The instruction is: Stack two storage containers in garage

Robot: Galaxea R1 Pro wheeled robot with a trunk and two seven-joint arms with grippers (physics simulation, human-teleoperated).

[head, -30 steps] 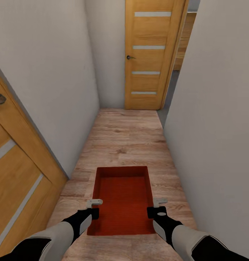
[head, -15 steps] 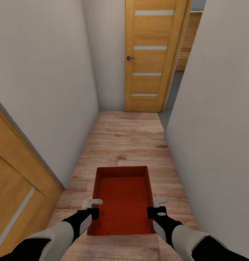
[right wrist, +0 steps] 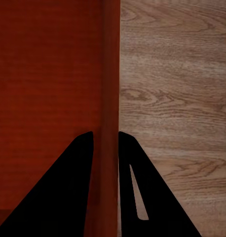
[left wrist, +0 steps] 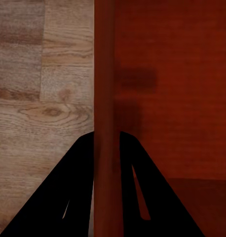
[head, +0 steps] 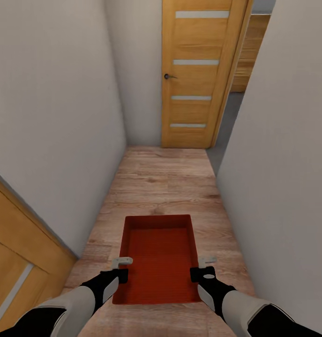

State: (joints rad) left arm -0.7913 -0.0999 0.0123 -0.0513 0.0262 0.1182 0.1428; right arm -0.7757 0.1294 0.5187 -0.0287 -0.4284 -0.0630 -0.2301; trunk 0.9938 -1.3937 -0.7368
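One orange-red storage container [head: 158, 257] hangs level in front of me over light wood planks in a narrow hallway. My left gripper [head: 119, 269] is shut on its left wall [left wrist: 105, 98], one black finger on each side of the rim. Across from it, my right gripper [head: 201, 267] is shut on the right wall [right wrist: 110, 89] in the same way. The container looks empty, with a flat ribbed bottom. At the hallway's end stands an orange-wood door [head: 198, 75] with pale horizontal slits, closed.
White walls [head: 57, 121] close in on both sides of the plank floor [head: 163, 182]. Another orange-wood door [head: 15, 252] sits at the near left. Right of the far door, an opening [head: 231, 121] shows grey ground and wooden shelving beyond.
The view has advanced down the hallway: the near left door has slid out toward the picture's edge and the far door looms a little larger. Both grippers keep their hold on the container.
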